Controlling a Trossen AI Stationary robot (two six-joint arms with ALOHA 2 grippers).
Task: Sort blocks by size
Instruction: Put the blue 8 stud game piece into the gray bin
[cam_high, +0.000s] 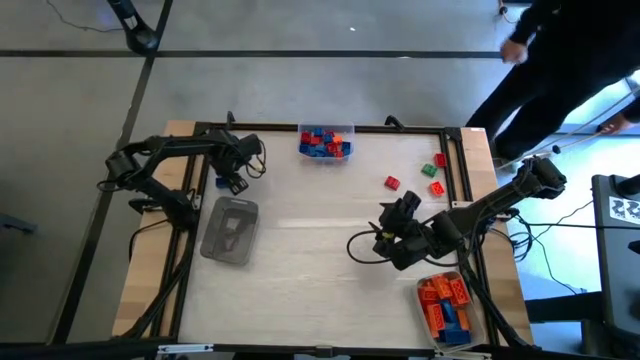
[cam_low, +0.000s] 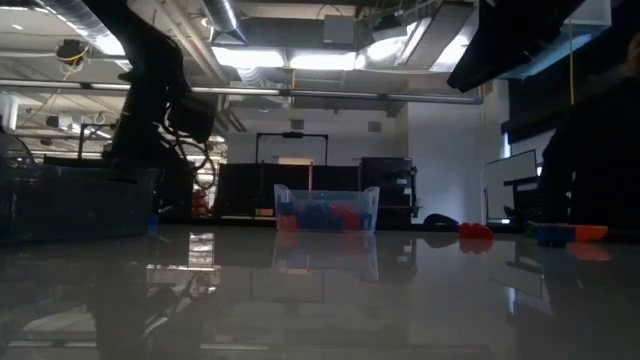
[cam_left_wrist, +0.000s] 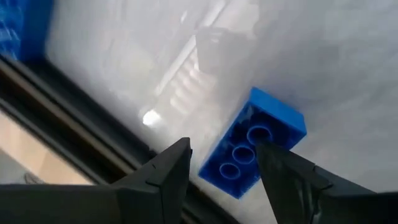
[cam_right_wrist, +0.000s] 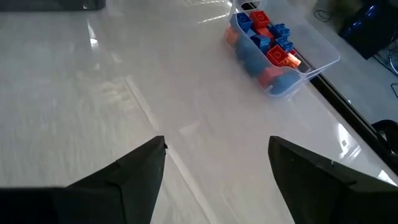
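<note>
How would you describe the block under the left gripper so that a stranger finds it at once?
Start at the table's far-left corner, where the left gripper hovers with open fingers. Below it lies a blue plastic brick, upside down on the white surface. Unlike the other blocks, it lies alone and shows three round hollow tubes.

Red, blue, orange, green blocks (cam_high: 325, 143)

We are seeing one tray (cam_high: 326, 142) sitting at the far edge of the tabletop (cam_high: 300, 260), with blocks (cam_high: 322, 143) in it. Another tray (cam_high: 231, 231) is lying on the left. A third tray (cam_high: 448, 305), holding blocks, is sitting near right. Four loose blocks (cam_high: 430, 176) are lying far right.
</note>
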